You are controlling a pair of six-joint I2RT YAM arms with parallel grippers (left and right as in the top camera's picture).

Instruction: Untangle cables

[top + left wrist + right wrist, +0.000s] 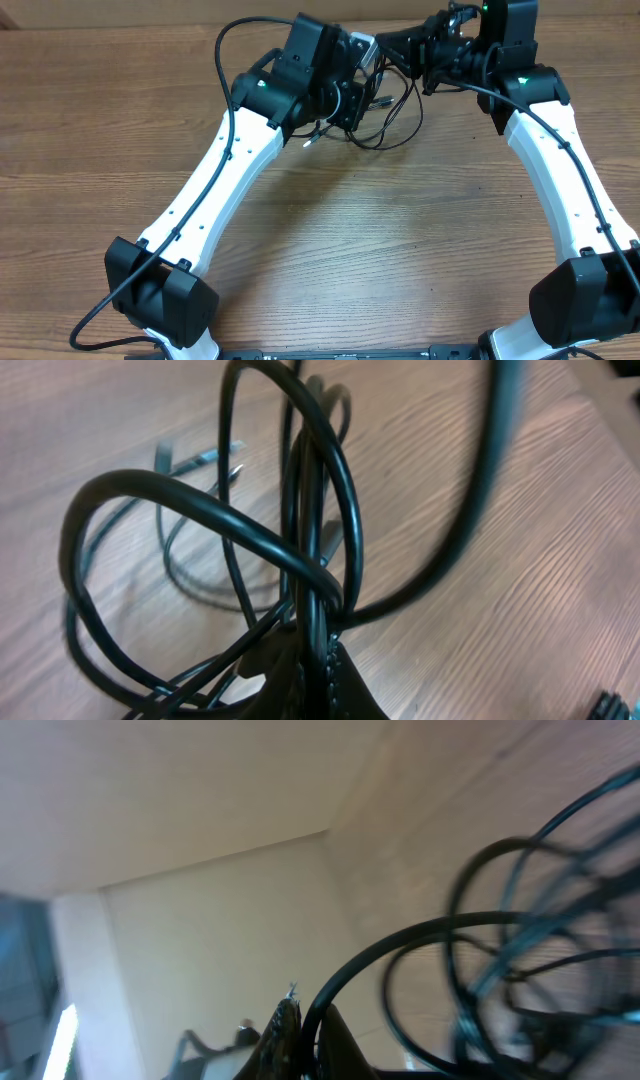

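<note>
The cables (392,112) are a loose tangle of thin black cords at the far middle of the table, between both arms. My left gripper (358,100) is shut on a bunch of cords at the tangle's left side. In the left wrist view its jaws (318,665) pinch the cables (225,530), which loop upward, and small plug ends (215,458) hang above the wood behind. My right gripper (398,45) holds a strand at the tangle's far right. Its jaws (308,1035) are shut on one black cable (400,945), with the other loops blurred to the right.
A silver-tipped plug (308,143) hangs above the wooden table (380,240) just left of the tangle, under my left forearm. The thicker black arm wire (235,40) arches over the left wrist. A pale wall fills the left of the right wrist view.
</note>
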